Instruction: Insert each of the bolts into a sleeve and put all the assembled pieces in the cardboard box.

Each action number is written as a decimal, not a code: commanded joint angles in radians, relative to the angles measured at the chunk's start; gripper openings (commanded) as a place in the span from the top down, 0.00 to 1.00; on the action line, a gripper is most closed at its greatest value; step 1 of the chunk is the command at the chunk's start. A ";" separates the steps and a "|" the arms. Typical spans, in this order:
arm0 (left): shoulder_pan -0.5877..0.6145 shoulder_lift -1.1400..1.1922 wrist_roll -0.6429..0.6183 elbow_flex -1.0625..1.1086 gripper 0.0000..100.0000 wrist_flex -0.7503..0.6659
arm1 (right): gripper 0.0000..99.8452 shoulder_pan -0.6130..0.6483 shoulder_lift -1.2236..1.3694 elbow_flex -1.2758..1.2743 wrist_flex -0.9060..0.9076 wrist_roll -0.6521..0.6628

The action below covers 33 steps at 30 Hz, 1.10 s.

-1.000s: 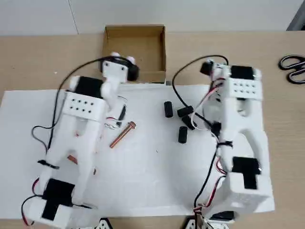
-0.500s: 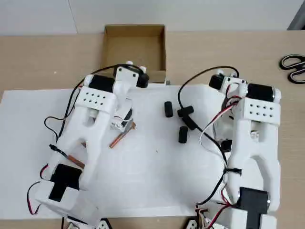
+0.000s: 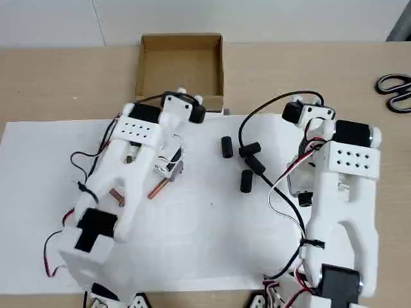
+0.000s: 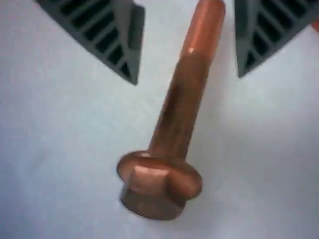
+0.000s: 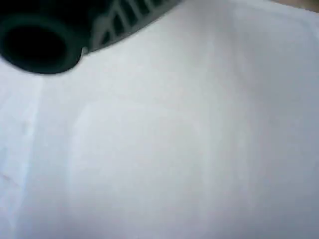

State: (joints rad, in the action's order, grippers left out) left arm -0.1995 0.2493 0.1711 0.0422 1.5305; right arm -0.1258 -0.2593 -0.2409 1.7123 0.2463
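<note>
A copper bolt (image 4: 172, 149) lies flat on the white paper, its shaft running between the two grey fingers of my open left gripper (image 4: 187, 74). From above, that gripper (image 3: 172, 168) sits low over the bolt (image 3: 158, 190), close in front of the cardboard box (image 3: 219, 64). A second copper bolt (image 3: 117, 195) peeks out from under the left arm. Several black sleeves (image 3: 227, 146) lie loose mid-table. My right gripper (image 3: 302, 192) hangs to their right, and a black sleeve (image 5: 35, 45) sits against its grey finger (image 5: 124, 15), hollow end toward the camera.
The white paper sheet (image 3: 212, 244) covers most of the table. Scissors (image 3: 393, 90) lie at the far right edge. Black cables loop from the right arm over the sleeves.
The left arm swung right and settled with its fingers on either side of the bolt. The right arm drew back to the right, away from the loose sleeves.
</note>
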 commanded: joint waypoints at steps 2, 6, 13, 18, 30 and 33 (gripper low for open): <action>-0.006 0.002 0.005 -0.021 0.88 -0.049 | 1.00 -0.007 -0.039 0.005 0.015 0.009; -0.014 0.006 0.005 -0.016 0.88 -0.077 | 1.00 -0.007 -0.039 0.005 0.015 0.009; -0.057 0.037 0.005 -0.019 0.88 -0.089 | 1.00 -0.007 -0.039 0.005 0.015 0.008; -0.060 0.112 0.002 -0.021 0.88 -0.101 | 1.00 -0.007 -0.039 0.005 0.015 0.008; -0.061 0.129 0.002 -0.016 0.94 -0.153 | 1.00 -0.007 -0.039 0.005 0.016 0.008; -0.063 0.129 0.003 -0.016 0.99 -0.152 | 1.00 -0.007 -0.039 0.005 0.015 0.006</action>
State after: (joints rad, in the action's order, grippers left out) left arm -0.2685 0.3767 0.1757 0.0422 1.4200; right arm -0.1258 -0.2593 -0.2409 1.7123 0.2463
